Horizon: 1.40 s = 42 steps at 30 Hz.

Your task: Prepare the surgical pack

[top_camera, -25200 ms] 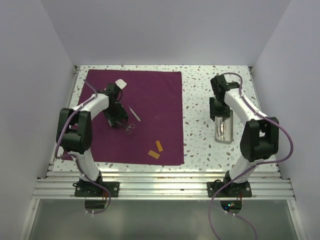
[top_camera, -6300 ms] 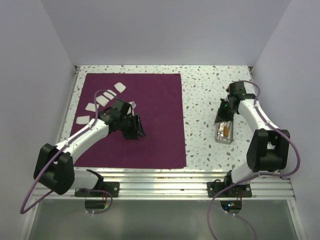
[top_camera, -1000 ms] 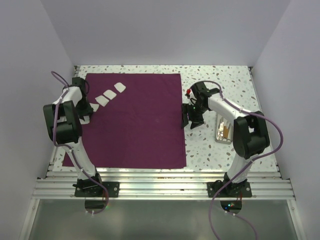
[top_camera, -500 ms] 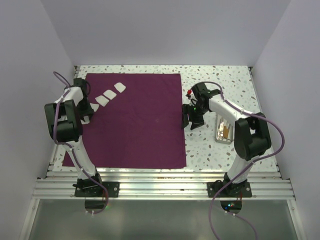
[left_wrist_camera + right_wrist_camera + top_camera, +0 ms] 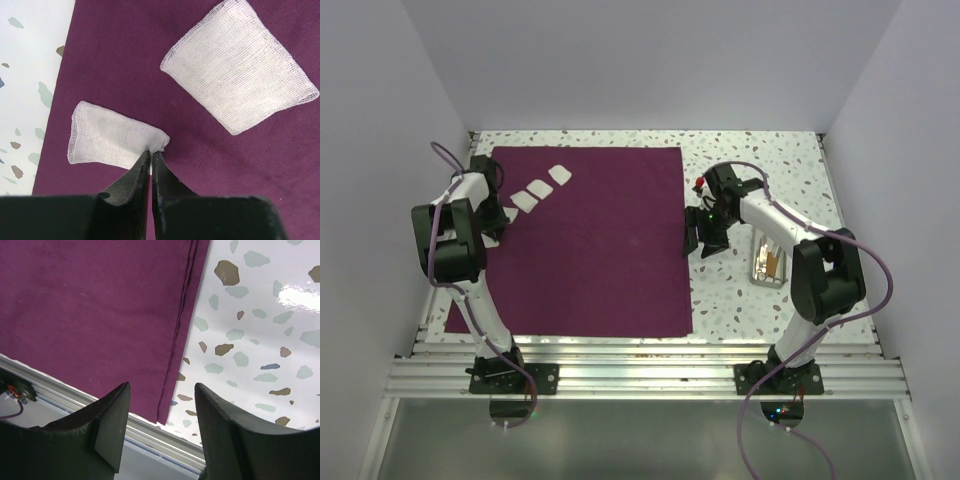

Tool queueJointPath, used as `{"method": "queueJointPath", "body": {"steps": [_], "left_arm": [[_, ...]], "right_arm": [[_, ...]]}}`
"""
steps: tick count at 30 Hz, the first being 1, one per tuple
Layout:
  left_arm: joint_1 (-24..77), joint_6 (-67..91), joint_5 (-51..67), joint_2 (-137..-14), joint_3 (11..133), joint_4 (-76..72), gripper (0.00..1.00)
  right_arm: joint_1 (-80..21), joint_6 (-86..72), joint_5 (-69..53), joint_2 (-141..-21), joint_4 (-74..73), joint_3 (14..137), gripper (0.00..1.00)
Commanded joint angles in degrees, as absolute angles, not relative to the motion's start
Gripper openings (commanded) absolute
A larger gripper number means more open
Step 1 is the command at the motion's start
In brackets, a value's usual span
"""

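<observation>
- The surgical pack [image 5: 600, 250] lies flat and unfolded on the speckled table [image 5: 760, 160], covering its left and middle parts. Its hem runs straight along the 3 o'clock side.
- At about 10 o'clock on the cloth we see a short row of gauze pieces. The wrist view shows a small gauze square [image 5: 112, 140] just inside the 9 o'clock hem, with a larger gauze square [image 5: 240, 85] lying apart from it towards 2 o'clock.
- The left gripper [image 5: 151, 154] is at the cloth's 9 o'clock to 10 o'clock edge. Its fingers are pressed almost together, and the tips appear to nip the puckered corner of the small gauze square. We cannot tell whether any cloth is caught with it.
- The right gripper [image 5: 161, 387] hangs over the 3 o'clock hem with fingers spread and nothing between them. One finger is above the cloth and the other above bare table.
- Further out at 3 o'clock is a metal tray [image 5: 770, 258] holding a few items too small for us to name.
- We judge the step in hand to be laying out or straightening the gauze on the open sheet, before any wrapping.
- Next, we think the left arm needs a gentle lift to check that only gauze rises. The right gripper must drop lower before it can take the hem.
</observation>
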<state>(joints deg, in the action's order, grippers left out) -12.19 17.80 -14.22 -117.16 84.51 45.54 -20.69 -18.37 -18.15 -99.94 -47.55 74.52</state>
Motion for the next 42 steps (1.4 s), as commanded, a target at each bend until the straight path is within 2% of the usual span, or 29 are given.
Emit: {"method": "queueJointPath", "body": {"steps": [1, 3, 6, 17, 31, 42], "left_arm": [[-12.30, 17.58, -15.90, -117.60, 85.69, 45.79, 0.08], [-12.31, 17.84, -16.52, -116.46, 85.69, 45.97, 0.07], [-12.39, 18.19, -16.61, -115.67, 86.66, 46.93, 0.00], [-12.30, 18.99, -16.09, -113.99, 94.47, 49.48, 0.00], [-8.53, 14.86, -17.76, -123.57, 107.92, 50.01, 0.00], [-6.68, 13.27, -19.16, -124.98, 106.44, 49.83, 0.00]], "right_arm": [[-21.00, -18.72, -19.07, -97.56, -46.76, 74.36, 0.58], [-20.92, -18.63, -19.25, -97.56, -46.76, 74.36, 0.58], [-21.00, -18.63, -19.42, -97.56, -46.76, 74.18, 0.58], [-21.18, -18.19, -19.42, -97.91, -47.20, 74.62, 0.58], [-21.27, -17.84, -18.63, -99.23, -49.31, 76.20, 0.58], [-21.18, -18.02, -18.72, -99.05, -48.60, 75.06, 0.58]]}}
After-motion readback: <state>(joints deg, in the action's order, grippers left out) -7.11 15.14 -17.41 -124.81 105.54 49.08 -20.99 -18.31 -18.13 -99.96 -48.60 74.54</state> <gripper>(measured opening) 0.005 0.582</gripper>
